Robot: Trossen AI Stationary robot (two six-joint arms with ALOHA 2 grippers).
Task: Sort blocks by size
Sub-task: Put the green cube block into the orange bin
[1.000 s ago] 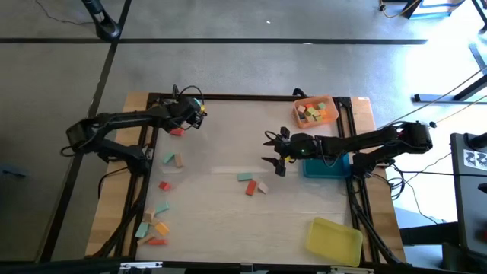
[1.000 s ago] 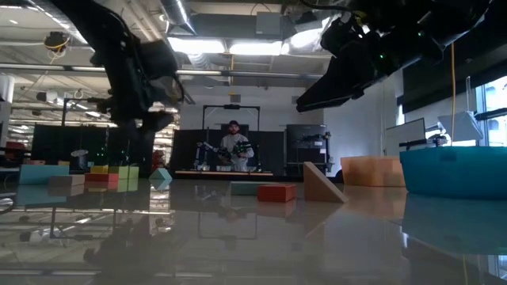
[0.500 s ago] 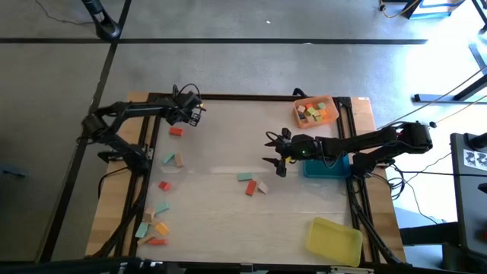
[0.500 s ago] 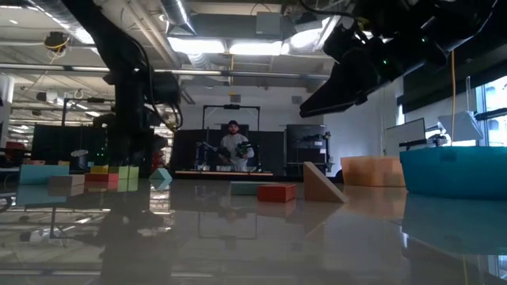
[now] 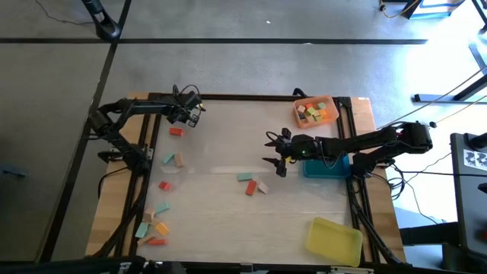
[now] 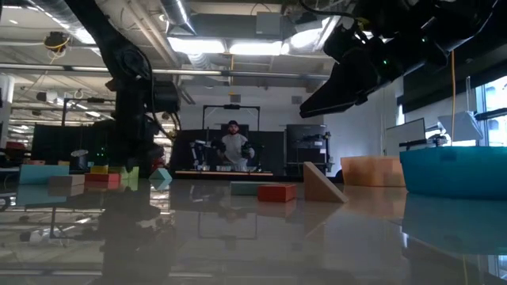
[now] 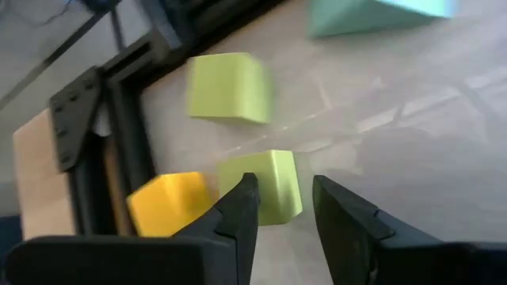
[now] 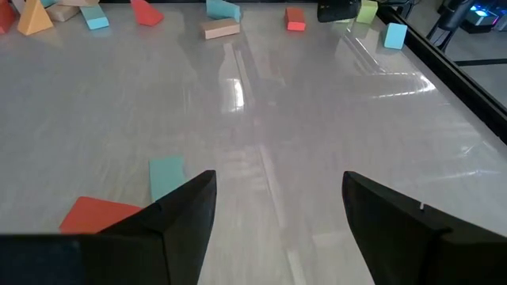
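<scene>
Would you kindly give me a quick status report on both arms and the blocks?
Left claw at the far left corner, fingers astride a green block, not gripped yet. Right claw open, hovering mid-table, empty. Yellow block sits close beside the target.

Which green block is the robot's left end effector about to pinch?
The nearer green block, sitting right between the left end effector's fingers, beside the yellow block. The other green block lies farther off, past the fingertips.
</scene>
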